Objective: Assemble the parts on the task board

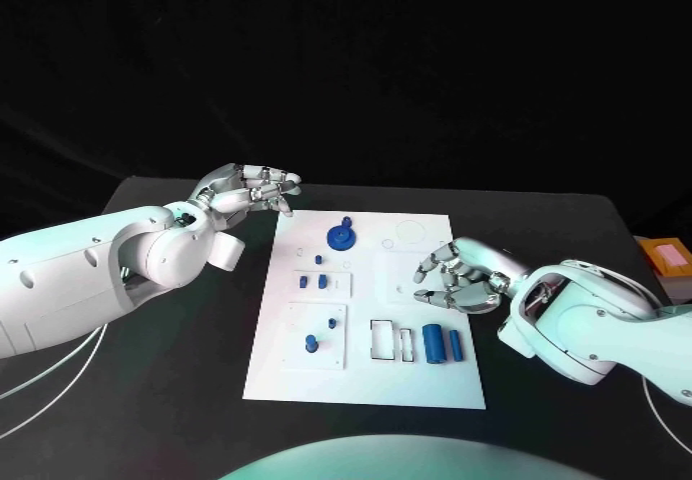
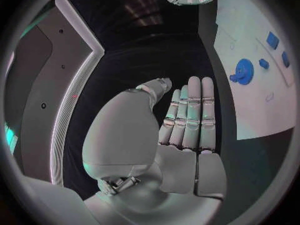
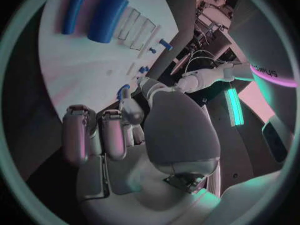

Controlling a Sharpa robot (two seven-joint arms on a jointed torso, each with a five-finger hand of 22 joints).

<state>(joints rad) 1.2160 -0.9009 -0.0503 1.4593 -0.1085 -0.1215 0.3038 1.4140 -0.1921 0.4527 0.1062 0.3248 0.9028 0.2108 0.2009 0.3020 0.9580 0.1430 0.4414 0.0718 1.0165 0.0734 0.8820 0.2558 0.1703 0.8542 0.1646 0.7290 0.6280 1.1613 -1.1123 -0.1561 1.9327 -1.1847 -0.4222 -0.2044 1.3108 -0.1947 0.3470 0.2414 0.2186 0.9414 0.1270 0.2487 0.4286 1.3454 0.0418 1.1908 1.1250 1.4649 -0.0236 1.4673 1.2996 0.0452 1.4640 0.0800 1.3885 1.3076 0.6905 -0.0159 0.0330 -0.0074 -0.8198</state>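
Note:
The white task board [image 1: 368,380] lies mid-table. On it are a round blue part [image 1: 342,237] at the far end, small blue parts [image 1: 319,261] in the white blocks, and two blue cylinders [image 1: 433,343] beside empty frames. My left hand [image 1: 248,188] hovers off the board's far left corner, holding nothing; its fingers [image 2: 190,115] stand straight side by side. My right hand [image 1: 459,275] hangs over the board's right side with loosely curled fingers [image 3: 94,135] and nothing in them. The right wrist view shows the thick cylinder [image 3: 107,16] and the board [image 3: 75,70].
An orange box [image 1: 666,255] sits at the table's right edge. The black table [image 1: 173,400] runs bare around the board. Two white blocks [image 1: 320,335] with standing blue pegs rise from the board's left half.

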